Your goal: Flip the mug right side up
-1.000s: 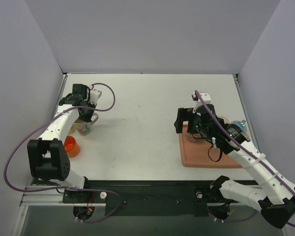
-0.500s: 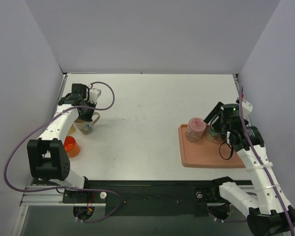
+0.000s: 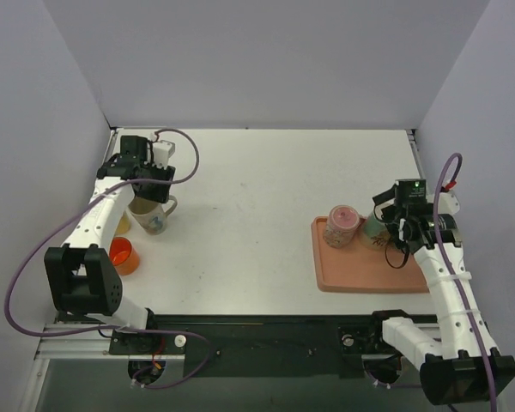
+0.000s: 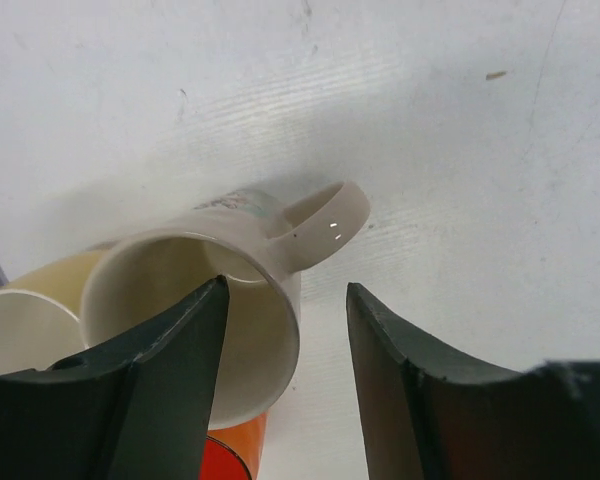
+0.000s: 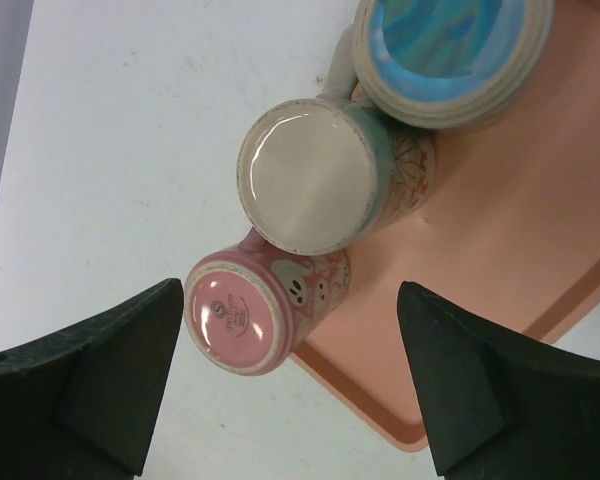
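Note:
A cream mug [image 3: 152, 216] stands mouth-up at the far left of the table, its handle [image 4: 330, 220] pointing right. My left gripper [image 3: 144, 194] hangs just above it, open. In the left wrist view the gripper [image 4: 285, 288] straddles the mug's [image 4: 180, 290] near wall, one finger over the mouth and one outside, neither touching. On the tray [image 3: 352, 279] a pink mug [image 3: 342, 225] and a beige-teal mug [image 3: 376, 227] stand bottom-up. My right gripper [image 3: 401, 223] hovers over them, open and empty. From the right wrist, that gripper [image 5: 290, 288] frames the pink mug [image 5: 265, 310].
An orange cup [image 3: 122, 255] and a pale yellow cup [image 3: 120, 225] stand close beside the cream mug. A blue-glazed mug [image 5: 445, 50] sits to the right of the beige-teal mug [image 5: 310, 175] on the tray [image 5: 500, 260]. Grey walls close in on both table sides.
My left gripper has opened off the cream mug's rim and lifted slightly. The right arm has swung from the tray's left side to its right side and drawn back.

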